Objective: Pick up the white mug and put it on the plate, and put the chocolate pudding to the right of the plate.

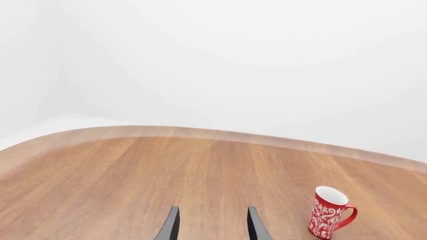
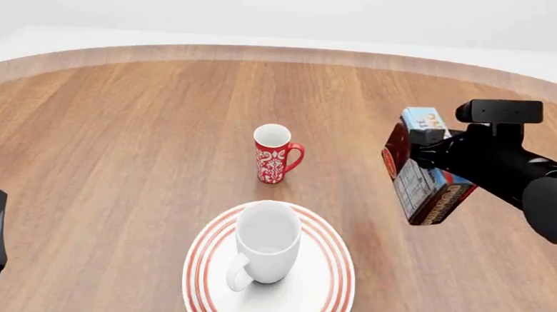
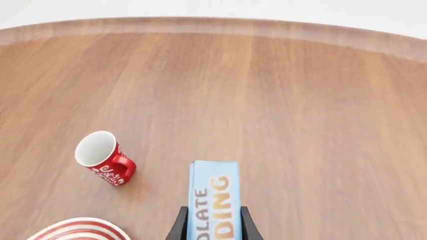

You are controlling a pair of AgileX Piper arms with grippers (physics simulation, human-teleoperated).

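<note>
white mug (image 2: pixel 268 241): upright on the plate (image 2: pixel 324 298), handle toward camera-left.
chocolate pudding (image 2: pixel 428 171): clamped in right gripper (image 3: pixel 212 225), lifted off the table (image 2: pixel 116 155), right of plate.
left gripper (image 1: pixel 212 225): fingers apart, holding nothing, low over table.
red mug (image 2: pixel 275 154): standing behind plate.

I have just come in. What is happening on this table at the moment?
The white mug already stands upright on the red-ringed plate. The right pincer holds the chocolate pudding box in the air, to the right of the plate and beyond it, not yet set down. The left pincer is open and holds nothing. A red floral mug stands untouched behind the plate.
</note>
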